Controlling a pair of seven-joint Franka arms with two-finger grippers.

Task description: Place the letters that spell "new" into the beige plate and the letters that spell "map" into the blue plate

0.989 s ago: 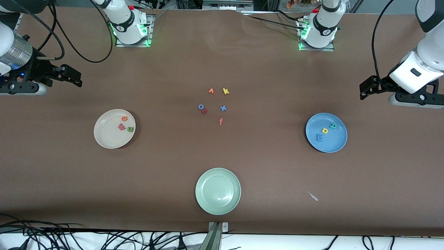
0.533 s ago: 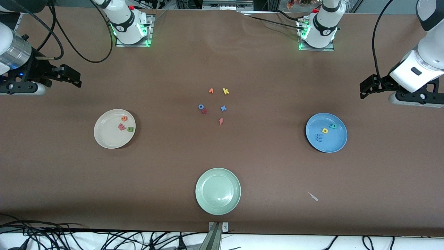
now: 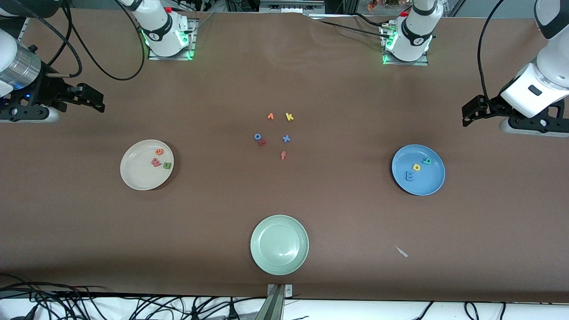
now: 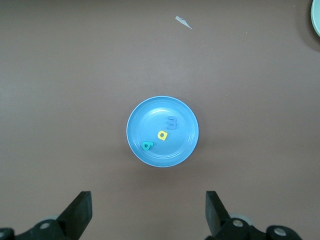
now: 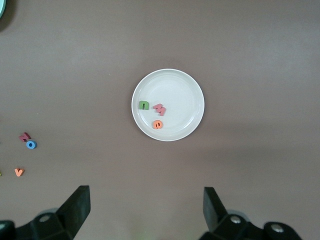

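The beige plate lies toward the right arm's end of the table. In it are the orange "e", pinkish-red "w" and olive-green "n". The blue plate, toward the left arm's end, holds the blue "m", yellow "a" and teal "p" or "b". My right gripper hangs open and empty over bare table beside the beige plate. My left gripper is open and empty too, over bare table beside the blue plate.
Loose letters lie mid-table: orange "v", yellow "k", blue "o" touching a dark red letter, blue "x", orange-red "f". A pale green plate sits near the front edge, a small pale scrap beside it.
Both arms have stayed where they were, jaws still wide. Nothing on the table has moved.
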